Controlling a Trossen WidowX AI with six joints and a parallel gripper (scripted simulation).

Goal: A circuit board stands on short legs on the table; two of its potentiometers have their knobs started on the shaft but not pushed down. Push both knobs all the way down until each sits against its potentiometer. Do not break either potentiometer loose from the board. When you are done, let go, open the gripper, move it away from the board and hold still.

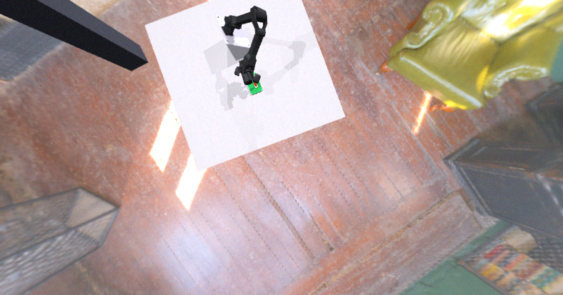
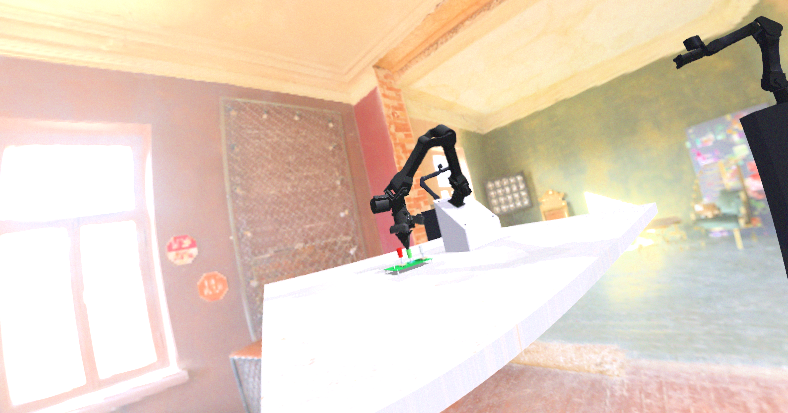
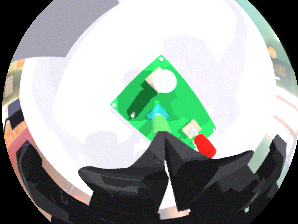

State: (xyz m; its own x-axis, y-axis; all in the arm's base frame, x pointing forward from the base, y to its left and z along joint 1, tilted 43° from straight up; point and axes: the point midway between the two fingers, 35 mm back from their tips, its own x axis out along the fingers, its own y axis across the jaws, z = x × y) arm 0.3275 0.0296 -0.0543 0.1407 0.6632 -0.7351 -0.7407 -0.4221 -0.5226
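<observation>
The green circuit board (image 1: 256, 91) (image 2: 392, 269) (image 3: 186, 95) stands on short legs. My gripper (image 2: 408, 246) (image 3: 164, 134) is shut with nothing between the fingers; its tips are at the top of the green knob (image 2: 409, 253) (image 3: 159, 123), and appear to touch it. That knob is over a blue potentiometer (image 3: 156, 110); its lower end is hard to make out. The red knob (image 2: 400, 253) (image 3: 205, 146) stands beside the fingertips, with a pale shaft visible between it and its cream potentiometer (image 3: 190, 127). A white round-topped part (image 3: 164, 81) stands at the board's far corner.
The white table (image 1: 284, 111) (image 2: 352, 327) carries the board and the arm's pale base block (image 2: 456, 228) behind it. A small upright pin (image 3: 132, 115) stands near the board's left edge. Another black arm (image 2: 769, 51) is in the background at the right.
</observation>
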